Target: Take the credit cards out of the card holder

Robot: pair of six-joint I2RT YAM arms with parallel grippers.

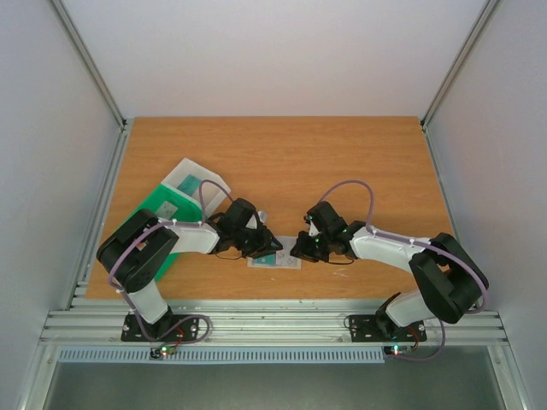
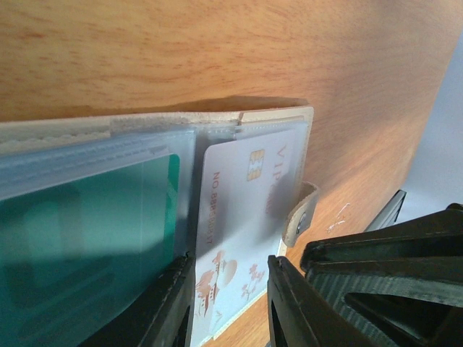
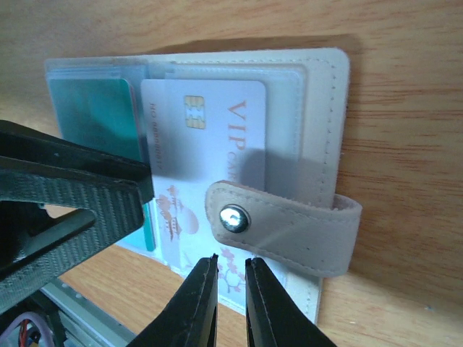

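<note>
The card holder [image 1: 275, 260] lies open and flat on the wood between both grippers. Its clear left pocket holds a teal card [image 3: 94, 116] [image 2: 72, 238]. A pale credit card [image 3: 210, 144] [image 2: 239, 195] with a chip and flower print sits in the right pocket, its inner long edge sticking out. The snap tab [image 3: 289, 220] lies across that side. My left gripper [image 2: 228, 289] [image 1: 263, 248] is open, its tips down on the holder on either side of the pale card. My right gripper [image 3: 231, 271] [image 1: 301, 249] hovers over the pale card's lower edge, jaws a narrow slit apart, nothing between them.
A green compartmented tray [image 1: 167, 205] with a clear box [image 1: 192, 178] lies at the back left, behind the left arm. The table's near edge with its metal rails [image 1: 273, 325] runs just below the holder. White walls enclose the table on three sides.
</note>
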